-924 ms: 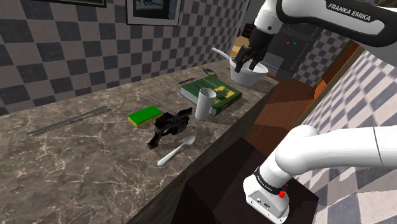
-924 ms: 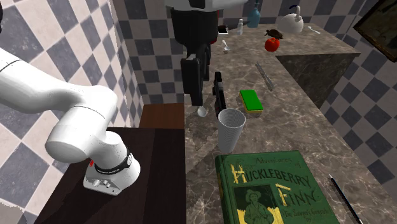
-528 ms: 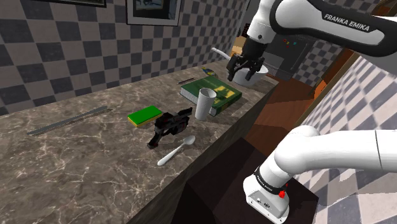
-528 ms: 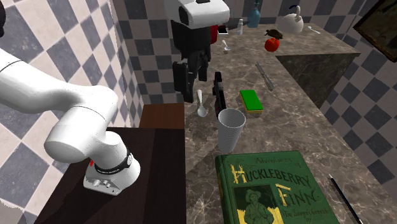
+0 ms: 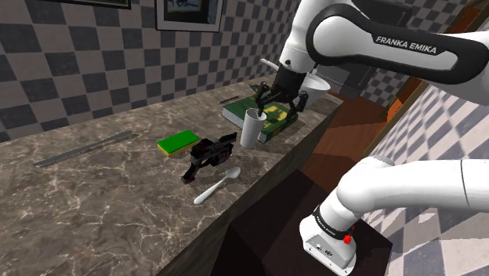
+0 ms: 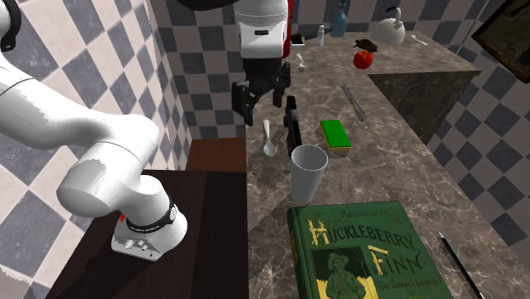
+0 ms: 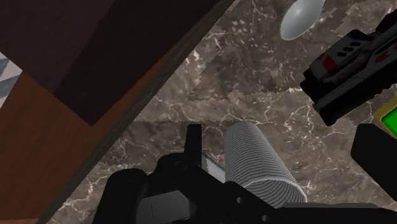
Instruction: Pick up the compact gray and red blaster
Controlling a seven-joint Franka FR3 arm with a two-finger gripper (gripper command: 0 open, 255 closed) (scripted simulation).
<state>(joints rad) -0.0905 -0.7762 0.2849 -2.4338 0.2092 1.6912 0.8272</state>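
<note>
Room with grey checkered walls (image 5: pixel 78 70) and a dark, veined marble tabletop (image 5: pixel 94 204). The white arm (image 5: pixel 407 47) is lettered "FRANKA EMIKA". Its end effector (image 5: pixel 276 104), fingers spread wide and holding nothing, hangs over the tabletop near the cup (image 5: pixel 251 128). The green book (image 6: pixel 374 255) just beside the cup reads "HUCKLEBERRY FINN". The blaster (image 5: pixel 205 155), dark grey with red marks, lies near the cup, opposite the book, between 1 green sponge (image 5: pixel 178 142) and 1 white spoon (image 5: pixel 217 186).

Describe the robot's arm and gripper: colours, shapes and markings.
The arm is glossy white, with rounded links, dark joint rings and FRANKA EMIKA lettering. The gripper is all black with two fingers. A red button marks the base.
</note>
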